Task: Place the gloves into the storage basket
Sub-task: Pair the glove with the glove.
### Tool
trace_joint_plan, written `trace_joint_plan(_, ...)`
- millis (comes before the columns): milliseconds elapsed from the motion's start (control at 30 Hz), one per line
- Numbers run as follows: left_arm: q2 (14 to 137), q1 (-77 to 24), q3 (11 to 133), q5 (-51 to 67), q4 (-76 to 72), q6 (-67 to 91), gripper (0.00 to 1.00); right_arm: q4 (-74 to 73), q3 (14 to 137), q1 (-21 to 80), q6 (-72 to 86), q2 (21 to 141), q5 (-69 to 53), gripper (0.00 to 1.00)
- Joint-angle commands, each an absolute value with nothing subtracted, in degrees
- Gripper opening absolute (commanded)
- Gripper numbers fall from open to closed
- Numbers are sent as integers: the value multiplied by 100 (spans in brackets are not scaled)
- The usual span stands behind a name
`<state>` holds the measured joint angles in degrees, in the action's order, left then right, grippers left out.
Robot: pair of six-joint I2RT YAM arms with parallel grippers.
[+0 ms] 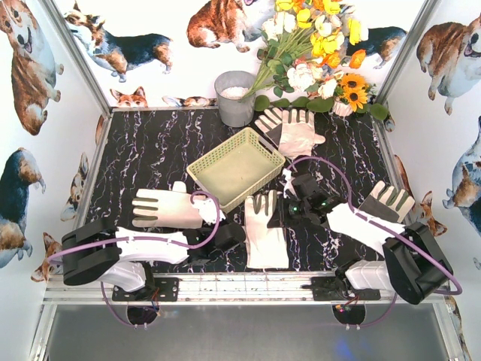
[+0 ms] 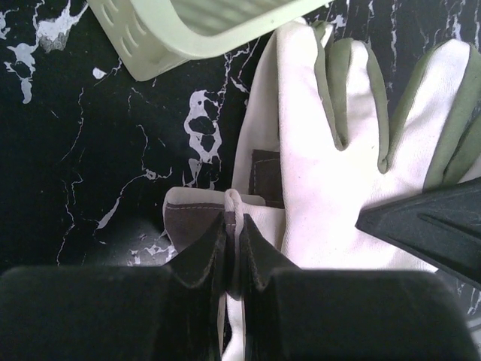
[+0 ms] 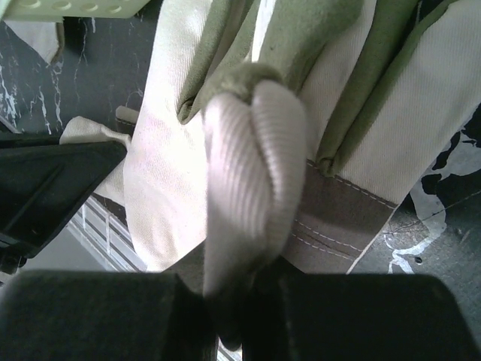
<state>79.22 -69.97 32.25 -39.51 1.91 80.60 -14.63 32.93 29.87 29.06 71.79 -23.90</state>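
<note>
A cream glove (image 1: 264, 229) with grey-green finger sides lies flat in front of the pale yellow-green storage basket (image 1: 201, 171), and both grippers hold it. My left gripper (image 1: 237, 235) comes in from the left. In the left wrist view it (image 2: 233, 219) is shut on a pinched fold at the edge of this glove (image 2: 331, 143). My right gripper (image 1: 280, 207) comes in from the right. In the right wrist view it (image 3: 242, 280) is shut on a bunched ribbed part of the same glove (image 3: 188, 173). The basket looks empty.
Another glove (image 1: 161, 204) lies on the left, one (image 1: 387, 201) on the right, and two (image 1: 291, 129) behind the basket. A grey metal bucket (image 1: 234, 98) and a bunch of flowers (image 1: 316, 45) stand at the back. Walls close in the black marbled table (image 1: 150, 143).
</note>
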Motion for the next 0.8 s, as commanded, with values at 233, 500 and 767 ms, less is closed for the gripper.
trace_joint_plan(233,8166,-6873,3486,-4214,1288,7840,5,-1237,3250,2909,3002,7646,-2012,0)
trace_joint_plan(500,8367,-6881,4267,-4131,2739,7766,31,-1251,3196,2909,3076,7783,-1977,0)
trace_joint_plan(767,8095,-6987,5008,-3875,2736,6511,36,-1187,3171,2909,3109,7778,-1980,0)
